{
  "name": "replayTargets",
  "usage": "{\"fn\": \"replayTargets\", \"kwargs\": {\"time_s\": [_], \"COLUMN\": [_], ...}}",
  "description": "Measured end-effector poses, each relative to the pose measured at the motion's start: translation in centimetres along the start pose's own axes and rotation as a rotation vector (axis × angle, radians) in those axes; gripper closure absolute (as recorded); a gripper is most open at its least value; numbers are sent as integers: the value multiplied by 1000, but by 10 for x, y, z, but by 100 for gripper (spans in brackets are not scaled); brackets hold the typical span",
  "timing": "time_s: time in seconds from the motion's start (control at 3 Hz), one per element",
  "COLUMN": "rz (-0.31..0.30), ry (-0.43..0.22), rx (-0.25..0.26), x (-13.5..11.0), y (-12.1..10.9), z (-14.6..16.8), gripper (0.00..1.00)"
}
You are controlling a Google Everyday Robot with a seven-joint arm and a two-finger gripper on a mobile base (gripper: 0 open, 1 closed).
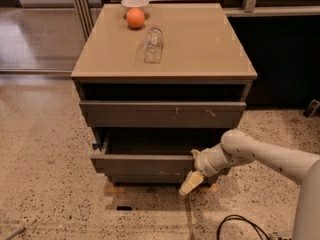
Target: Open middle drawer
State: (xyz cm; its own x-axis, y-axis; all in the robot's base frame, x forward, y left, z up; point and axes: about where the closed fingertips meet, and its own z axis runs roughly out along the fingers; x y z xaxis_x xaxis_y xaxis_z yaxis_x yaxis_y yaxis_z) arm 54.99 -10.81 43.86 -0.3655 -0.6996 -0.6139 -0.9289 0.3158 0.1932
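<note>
Dim overhead light; pale pincer (191,183) at middle drawer (145,164).

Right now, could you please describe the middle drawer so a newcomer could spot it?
Find the tan-topped cabinet. Under its scratched upper front sits the middle drawer, with the claw at its right end. It juts out farthest, its dark interior showing.

A speckled floor (45,184) is spreading around a cabinet (200,49) whose tan top is catching soft light. Behind it on the right a dark panel (285,59) is closing off the view; on the left, metal posts (80,6) are framing a paler floor (35,39) beyond. A black cable (235,216) is curling on the ground at lower right. The gripper (191,182) is hanging low by the cabinet's front
</note>
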Motion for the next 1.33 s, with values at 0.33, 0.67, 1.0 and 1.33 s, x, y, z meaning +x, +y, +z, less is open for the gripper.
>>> {"fn": "replayTargets", "kwargs": {"time_s": [0.33,0.67,1.0,1.33], "rz": [5,49,49,58], "ry": [0,14,14,5], "rx": [-6,-38,-38,-60], "x": [-1,10,10,13], "y": [3,25,25,28], "z": [-4,-20,-20,-19], "gripper": [0,0,0,0]}}
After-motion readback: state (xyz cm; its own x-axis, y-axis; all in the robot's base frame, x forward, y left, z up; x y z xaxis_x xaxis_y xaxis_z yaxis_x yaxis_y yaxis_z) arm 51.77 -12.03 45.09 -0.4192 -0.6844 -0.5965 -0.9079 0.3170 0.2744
